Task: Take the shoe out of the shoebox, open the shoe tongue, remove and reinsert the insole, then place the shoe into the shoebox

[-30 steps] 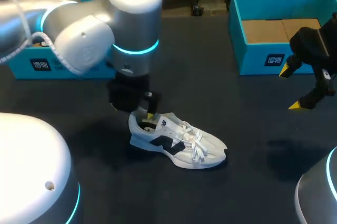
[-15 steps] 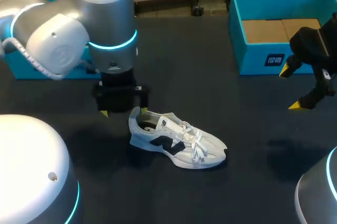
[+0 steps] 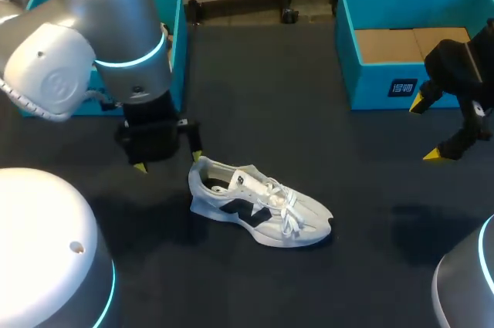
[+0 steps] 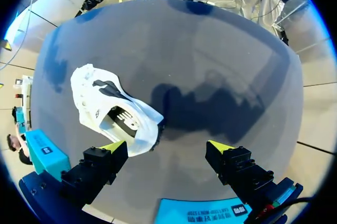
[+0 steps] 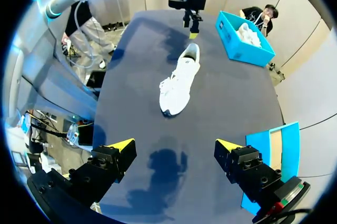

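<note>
From above, the left gripper (image 3: 167, 160) is backing off the heel of the one shoe (image 3: 258, 204), fingers spread and empty. I'd guess it is leaving the shoe there. The shoe is lying on the table between two boxes, the left box (image 3: 176, 42) and the right box (image 3: 386, 87).

Left wrist: the shoe (image 4: 113, 110) is sitting just ahead of its spread fingers.

Right wrist: the right gripper (image 5: 176, 145) is hanging spread and empty, well apart from the shoe (image 5: 178, 84).

A white printed mark sits on the front wall of the right shoebox (image 3: 370, 85), too small to read. The shoe (image 3: 262, 208) carries a dark side emblem and a tongue tag, neither legible.
</note>
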Available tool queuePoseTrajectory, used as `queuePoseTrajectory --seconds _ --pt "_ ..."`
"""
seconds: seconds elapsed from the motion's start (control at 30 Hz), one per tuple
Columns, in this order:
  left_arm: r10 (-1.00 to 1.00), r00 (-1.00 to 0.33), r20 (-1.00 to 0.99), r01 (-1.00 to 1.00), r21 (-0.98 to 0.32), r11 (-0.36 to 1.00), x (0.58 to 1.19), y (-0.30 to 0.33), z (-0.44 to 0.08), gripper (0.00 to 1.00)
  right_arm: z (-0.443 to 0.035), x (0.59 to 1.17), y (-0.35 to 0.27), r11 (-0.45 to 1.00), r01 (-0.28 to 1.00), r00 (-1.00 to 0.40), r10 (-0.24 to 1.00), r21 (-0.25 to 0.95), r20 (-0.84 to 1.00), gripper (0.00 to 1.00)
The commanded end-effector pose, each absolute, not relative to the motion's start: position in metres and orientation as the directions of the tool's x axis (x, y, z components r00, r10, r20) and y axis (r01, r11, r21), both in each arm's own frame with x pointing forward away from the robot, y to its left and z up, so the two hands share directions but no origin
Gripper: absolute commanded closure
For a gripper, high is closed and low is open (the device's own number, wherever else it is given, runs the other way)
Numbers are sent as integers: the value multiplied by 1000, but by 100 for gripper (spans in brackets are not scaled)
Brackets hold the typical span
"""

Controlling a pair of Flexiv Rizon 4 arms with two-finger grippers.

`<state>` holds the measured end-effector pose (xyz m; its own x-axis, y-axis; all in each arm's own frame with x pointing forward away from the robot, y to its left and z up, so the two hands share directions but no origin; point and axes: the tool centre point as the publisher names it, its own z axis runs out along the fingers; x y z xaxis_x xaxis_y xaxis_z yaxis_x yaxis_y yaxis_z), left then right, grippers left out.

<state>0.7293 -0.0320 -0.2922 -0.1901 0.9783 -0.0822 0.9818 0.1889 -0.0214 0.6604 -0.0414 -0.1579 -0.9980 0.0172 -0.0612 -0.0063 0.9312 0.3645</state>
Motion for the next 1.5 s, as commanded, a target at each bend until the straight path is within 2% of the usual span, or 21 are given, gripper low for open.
queuePoseTrajectory --seconds 0.03,0.17,0.27,0.43,0.73,0.93,1.23,1.5 --pt "977 -188 -100 982 -18 187 727 -29 -293 0 -158 663 -40 932 -6 -998 16 361 -57 0" --pt "977 -188 -100 982 -18 187 727 -29 -293 0 -158 663 -40 932 -6 -998 16 361 -57 0" --pt "956 -282 -84 957 -90 274 733 -18 -293 0 -158 663 -40 932 -6 -998 16 361 -57 0" --pt "915 -380 -133 918 -174 356 745 -4 -288 0 -158 663 -40 932 -6 -998 16 361 -57 0" --pt "779 -603 -173 765 -403 502 757 19 -288 0 -158 663 -40 932 -6 -998 16 361 -57 0" --pt "685 -710 -166 664 -482 572 760 32 -306 0 -158 663 -40 932 -6 -998 16 361 -57 0" --pt "516 -836 -186 502 -641 581 763 48 -327 0 -158 663 -40 932 -6 -998 16 361 -57 0" --pt "407 -896 -177 401 -715 572 758 60 -342 0 -158 663 -40 932 -6 -998 16 361 -57 0"
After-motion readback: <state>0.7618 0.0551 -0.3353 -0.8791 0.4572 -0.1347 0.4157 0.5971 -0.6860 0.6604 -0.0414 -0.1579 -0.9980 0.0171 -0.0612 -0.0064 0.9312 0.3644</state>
